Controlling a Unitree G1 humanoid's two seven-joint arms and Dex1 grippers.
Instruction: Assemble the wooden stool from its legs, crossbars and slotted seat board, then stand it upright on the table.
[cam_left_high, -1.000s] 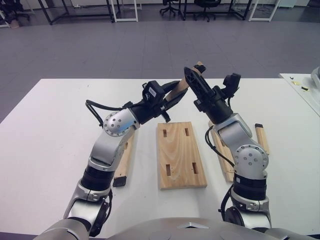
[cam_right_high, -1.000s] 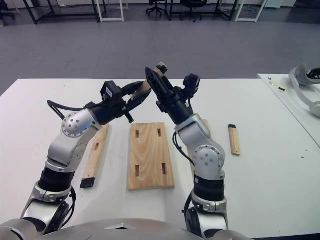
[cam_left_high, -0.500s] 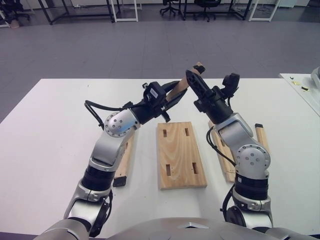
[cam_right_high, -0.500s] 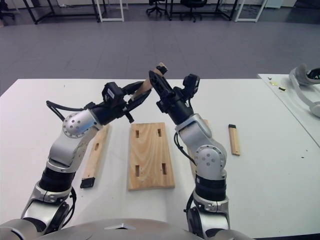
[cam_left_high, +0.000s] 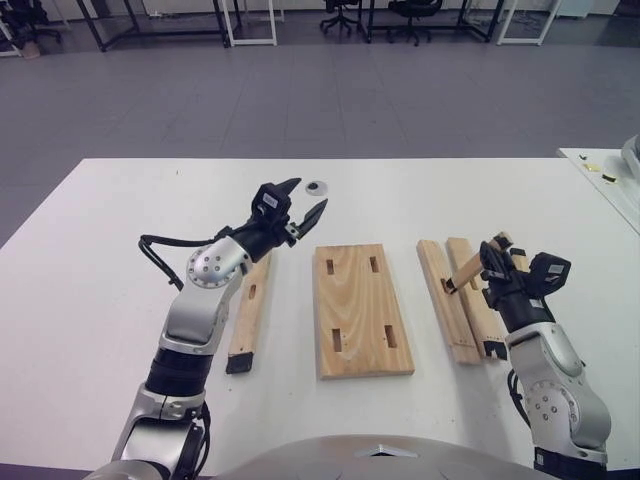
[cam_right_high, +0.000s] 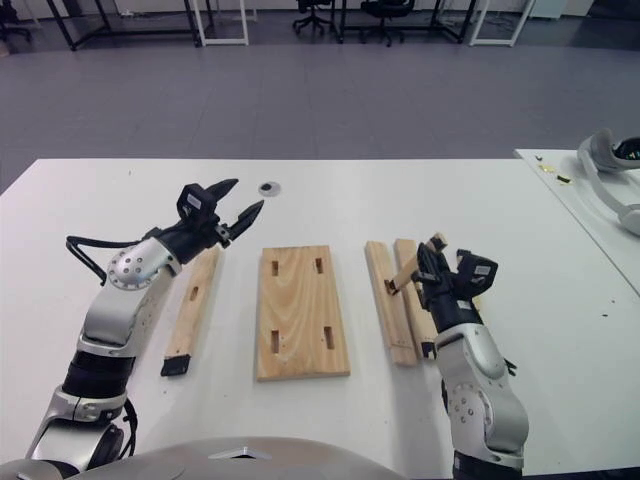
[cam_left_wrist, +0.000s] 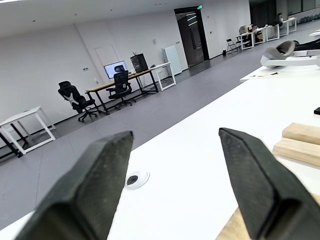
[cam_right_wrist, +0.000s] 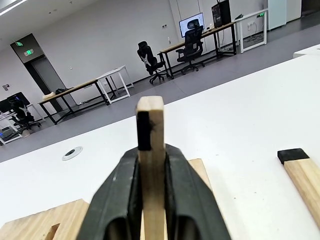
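White tabletop (cam_left_high: 120, 230): right pincer (cam_right_wrist: 151, 165) clamped on crossbar (cam_right_wrist: 150, 120), tilted over two legs (cam_left_high: 455, 330); left pincer (cam_left_high: 306, 195) apart, empty. Risk: crossbar may pivot in narrow grip, jam on insertion.

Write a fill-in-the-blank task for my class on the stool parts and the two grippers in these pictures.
The seat board has ___ slots.
The jaws of the left gripper are ___.
The jaws of the right gripper are ___ on the crossbar.
Missing words: four; open; shut.
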